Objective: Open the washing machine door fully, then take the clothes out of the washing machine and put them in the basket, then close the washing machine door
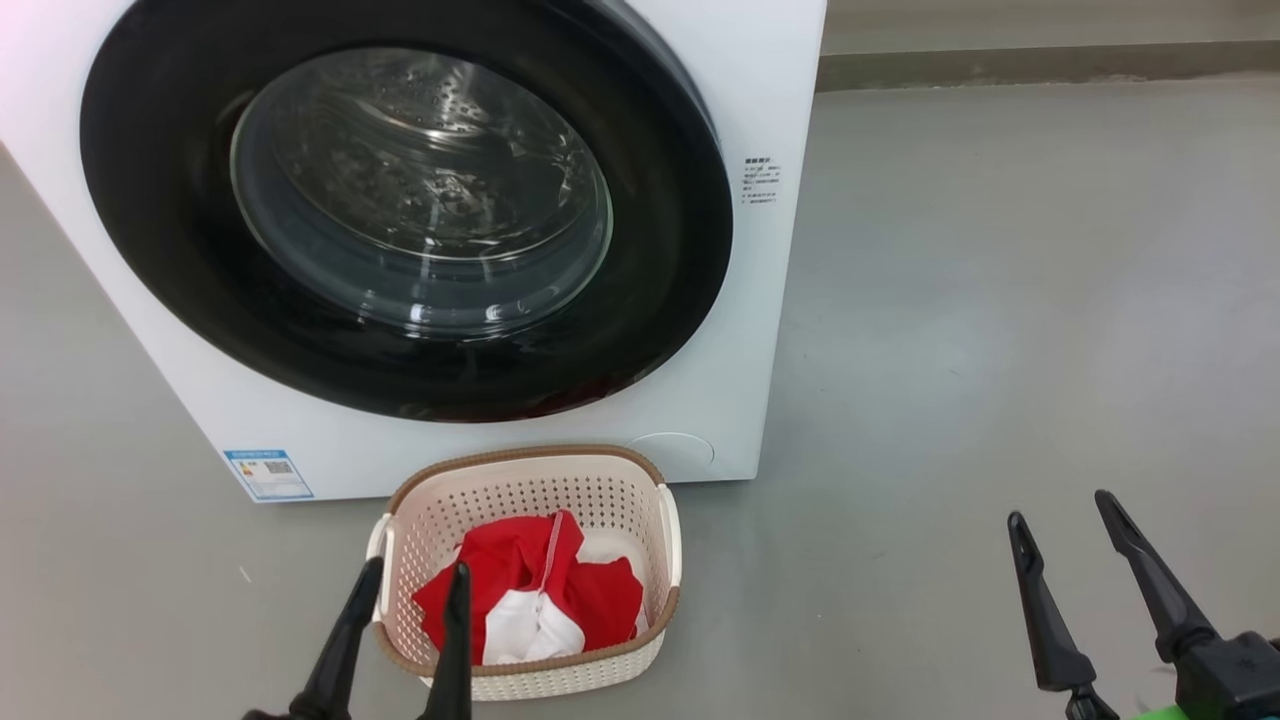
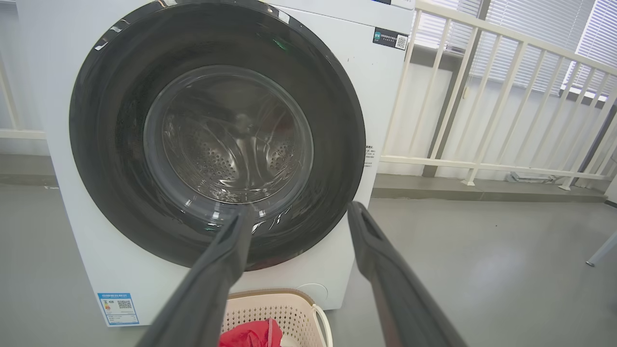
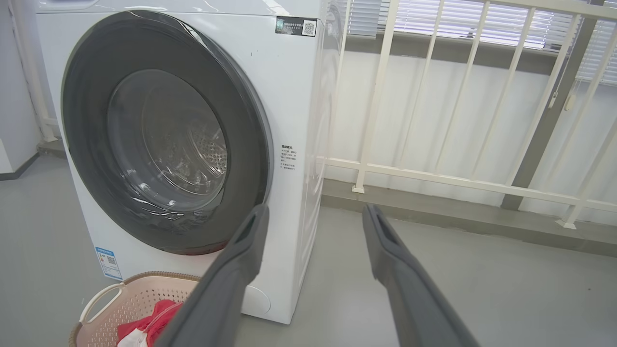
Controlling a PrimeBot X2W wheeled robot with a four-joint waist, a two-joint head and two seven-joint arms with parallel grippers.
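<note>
door [image 1: 420,200] shut, faces camera, upper left | basket [image 1: 520,455] bottom centre, clothes [image 1: 530,590] inside | left hand [image 1: 416,568] wide | right hand [image 1: 1060,508] wide, lower right

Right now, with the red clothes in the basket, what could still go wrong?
1. The left gripper is open, well above and back from the basket. If it moves carelessly, a finger might catch the rim or the clothes and tip them out.
2. The washing machine door looks shut, but I cannot tell whether it is latched. If not, it might swing open.
</note>
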